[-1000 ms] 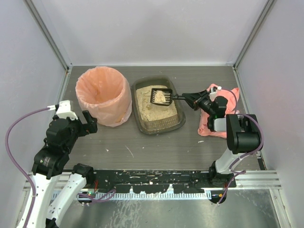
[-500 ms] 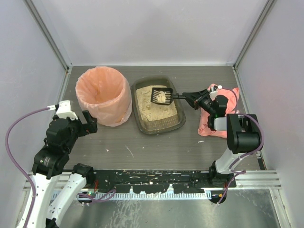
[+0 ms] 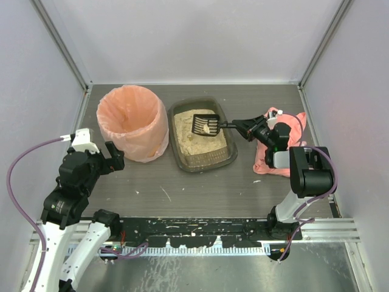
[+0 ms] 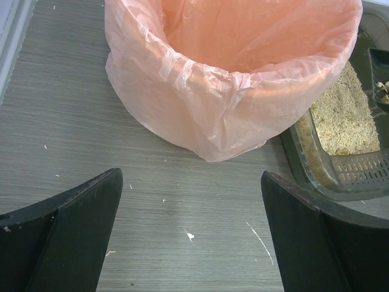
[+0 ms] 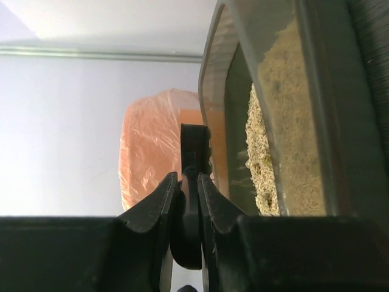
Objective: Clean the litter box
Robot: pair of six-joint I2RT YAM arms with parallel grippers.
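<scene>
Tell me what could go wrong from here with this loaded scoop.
1. The scoop holds clumps above the litter box; carried toward the bin, they might spill onto the table between them.
2. The right end effector pinches only the thin handle end, so the scoop may twist.
3. Its edge could snag the bin's loose bag.

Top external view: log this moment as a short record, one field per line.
litter box: mid-table, beige litter inside
scoop: black, over the far half of the litter box, pale clumps on it
right gripper: fingers shut on the scoop's handle
left gripper: fingers open, holding nothing, on the near side of the bin
bin: round, peach-pink, left of the litter box
cloth: pink, bunched, right of the litter box, under the right arm
</scene>
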